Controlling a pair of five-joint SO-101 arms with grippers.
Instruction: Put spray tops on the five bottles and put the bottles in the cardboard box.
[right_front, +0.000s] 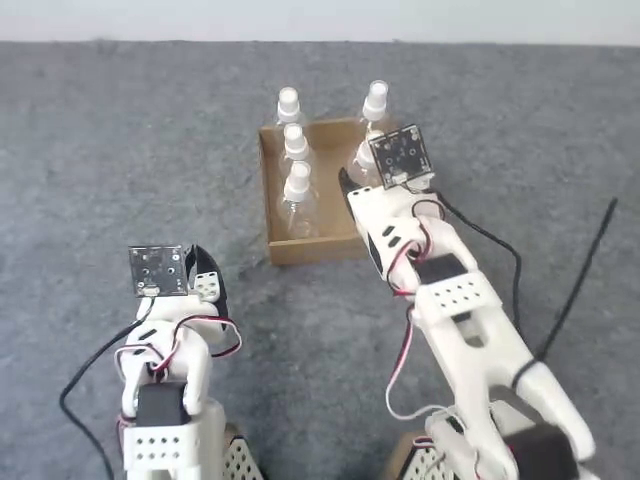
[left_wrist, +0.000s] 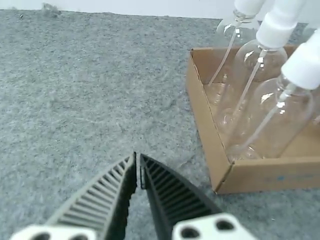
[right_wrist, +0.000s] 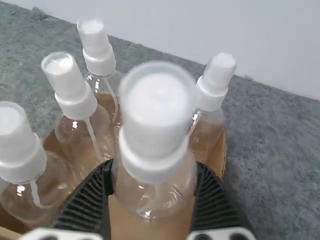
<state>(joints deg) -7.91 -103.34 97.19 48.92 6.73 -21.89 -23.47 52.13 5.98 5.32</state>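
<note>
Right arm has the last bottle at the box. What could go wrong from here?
1. The right gripper holds its bottle close among the four other bottles; opening or pulling back could knock one over.
2. I cannot see whether the held bottle's base rests on the floor of the box; released too early, it may tip.
3. A nudge might slide the box on the carpet.

No legible text; faint blue print (left_wrist: 280, 178) on cardboard box (left_wrist: 201, 107) unreadable.
</note>
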